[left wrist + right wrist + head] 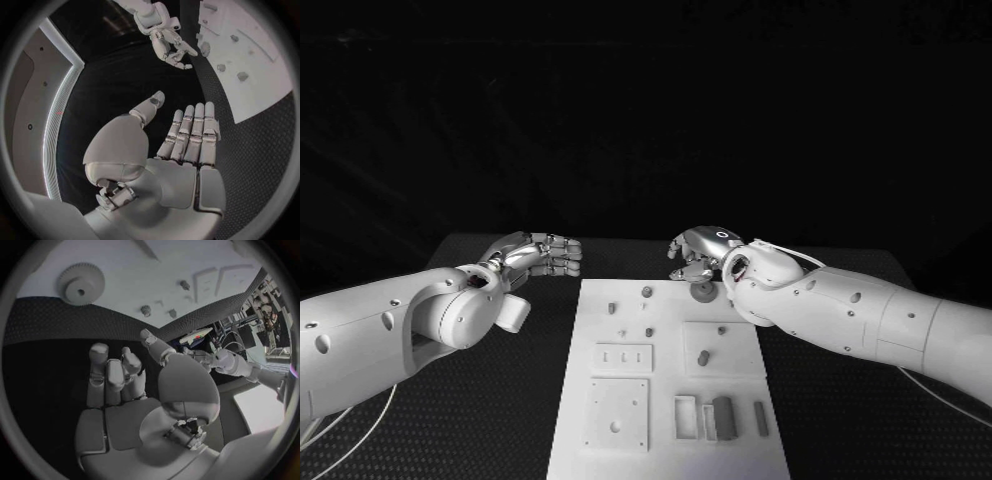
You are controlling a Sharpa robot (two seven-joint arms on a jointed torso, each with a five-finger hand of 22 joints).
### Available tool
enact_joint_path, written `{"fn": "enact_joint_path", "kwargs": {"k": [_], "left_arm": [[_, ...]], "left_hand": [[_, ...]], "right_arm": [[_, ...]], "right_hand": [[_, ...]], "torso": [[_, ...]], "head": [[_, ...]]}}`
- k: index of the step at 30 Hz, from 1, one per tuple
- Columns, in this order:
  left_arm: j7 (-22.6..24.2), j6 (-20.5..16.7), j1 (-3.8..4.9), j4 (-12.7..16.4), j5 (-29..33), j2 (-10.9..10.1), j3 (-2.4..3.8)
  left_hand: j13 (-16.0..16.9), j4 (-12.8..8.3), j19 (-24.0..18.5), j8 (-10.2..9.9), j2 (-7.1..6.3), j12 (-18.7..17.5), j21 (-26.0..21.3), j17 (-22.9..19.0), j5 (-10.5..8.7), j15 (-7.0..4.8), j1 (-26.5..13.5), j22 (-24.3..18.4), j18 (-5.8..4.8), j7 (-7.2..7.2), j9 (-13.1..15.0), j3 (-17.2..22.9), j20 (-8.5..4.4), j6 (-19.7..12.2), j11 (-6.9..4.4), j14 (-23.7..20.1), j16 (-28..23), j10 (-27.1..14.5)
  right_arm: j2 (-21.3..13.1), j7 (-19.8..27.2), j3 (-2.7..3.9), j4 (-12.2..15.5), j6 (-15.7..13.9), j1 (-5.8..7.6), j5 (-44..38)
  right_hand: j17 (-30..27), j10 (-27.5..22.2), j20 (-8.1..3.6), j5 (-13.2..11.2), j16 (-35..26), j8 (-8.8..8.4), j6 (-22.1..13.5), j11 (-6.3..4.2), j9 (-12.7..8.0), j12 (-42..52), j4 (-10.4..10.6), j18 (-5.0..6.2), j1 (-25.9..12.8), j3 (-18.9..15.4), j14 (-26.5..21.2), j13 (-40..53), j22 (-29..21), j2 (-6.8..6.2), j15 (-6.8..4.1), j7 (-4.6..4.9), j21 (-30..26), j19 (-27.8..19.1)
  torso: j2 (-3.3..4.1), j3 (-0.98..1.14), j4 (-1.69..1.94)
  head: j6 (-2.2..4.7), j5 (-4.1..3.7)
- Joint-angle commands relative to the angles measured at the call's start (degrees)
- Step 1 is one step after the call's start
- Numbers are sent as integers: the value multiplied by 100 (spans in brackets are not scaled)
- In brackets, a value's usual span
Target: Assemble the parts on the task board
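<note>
Head view: the left hand [542,254], fingers straight and together, holds nothing; the right hand [702,250], fingers loosely curled, empty, hovers beside a grey toothed gear [80,289] on the white rectangular task board [733,345].

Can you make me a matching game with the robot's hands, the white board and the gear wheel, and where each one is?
Things:
1. left hand
2. right hand
3. task board
4. gear

Places or states:
A. lies flat in the middle of the table
B. over the black table, beside the board's left edge, fingers straight, holding nothing
C. lies on the board at its far right corner
D. at the board's far edge, by the gear, fingers curled

Pairs: 1-B, 2-D, 3-A, 4-C
</note>
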Motion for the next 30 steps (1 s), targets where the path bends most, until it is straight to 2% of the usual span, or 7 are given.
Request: {"fn": "enact_joint_path", "kwargs": {"k": [1, 4, 8, 12, 18, 26, 30], "left_arm": [[120, 30, 13, -2, 23, 5, 4], [113, 41, 13, -8, 23, 7, 4], [110, 58, 12, -5, 23, 8, 3], [106, 76, 10, -18, 23, 12, 2], [103, 96, 6, -30, 23, 29, 2], [87, 130, 0, -38, 23, 48, 1], [66, 145, -2, -44, 23, 45, 1]], "left_hand": [[-5, 0, 55, -18, 0, -37, -26, 8, -26, 7, -57, -9, 81, 227, -8, -41, 5, 54, 5, 41, -23, 33], [-5, 0, 56, -18, 0, -37, -26, 9, -25, 7, -56, -9, 81, 227, -8, -41, 5, 54, 5, 42, -24, 34], [-5, 0, 56, -18, -1, -37, -26, 9, -26, 6, -56, -9, 81, 227, -8, -42, 5, 55, 5, 43, -24, 35], [-5, 0, 57, -18, -1, -38, -27, 10, -26, 6, -56, -9, 81, 227, -9, -43, 5, 56, 4, 44, -25, 36], [-5, 1, 58, -19, -1, -39, -28, 10, -26, 6, -56, -10, 81, 226, -10, -44, 5, 56, 4, 44, -26, 37], [-5, 3, 60, -20, 0, -42, -29, 12, -26, 6, -58, -10, 80, 227, -11, -47, 5, 56, 4, 45, -28, 38], [-5, 3, 60, -21, 0, -44, -31, 12, -27, 6, -60, -11, 80, 227, -12, -48, 5, 56, 4, 45, -30, 38]], "right_arm": [[-170, 120, 33, 138, 531, 30, 285], [-321, 134, 38, 199, 660, 45, 286], [-406, 123, 38, 221, 762, 45, 264], [-444, 108, 36, 195, 812, 41, 156], [-401, 102, 32, -17, 878, 0, 52], [-322, 120, 31, -339, 887, -125, -15], [-306, 144, 31, -452, 914, -183, -21]], "right_hand": [[-1, 30, -37, 16, 30, 3, 22, 24, -10, 25, 68, 221, -45, -11, 46, 6, 75, -147, -10, 16, -21, 21], [-29, 5, -41, 16, 31, -15, -8, 29, -23, 22, 142, 221, -114, 8, 23, -9, 71, -278, -7, 21, -32, 24], [-68, -44, -45, 16, 30, -38, -49, 40, -37, 3, 224, 221, -146, 64, -13, -40, 68, -376, 4, 33, -49, 18], [-148, -133, -39, 17, 27, -132, -224, 85, -84, -18, 332, 221, -195, 120, -99, -67, 72, -510, 43, 82, -67, -4], [-243, -251, -19, 18, 42, -247, -467, 182, -135, 19, 501, 221, -197, 225, -234, -56, 86, -673, 140, 181, -86, -50], [-245, -282, -14, 18, 55, -251, -496, 199, -133, 43, 541, 221, -168, 256, -256, -52, 94, -688, 158, 197, -84, -61], [-245, -288, -13, 18, 61, -242, -487, 200, -128, 52, 550, 221, -158, 262, -261, -51, 98, -674, 161, 198, -80, -62]], "torso": [[-2, 34, -50], [2, 49, -77], [8, 64, -97], [18, 72, -90], [8, 57, -83], [7, 51, -71], [-2, 39, -67]], "head": [[9, 21], [7, 18], [14, 30], [7, 16], [3, -19], [-15, -35], [-32, -36]]}}
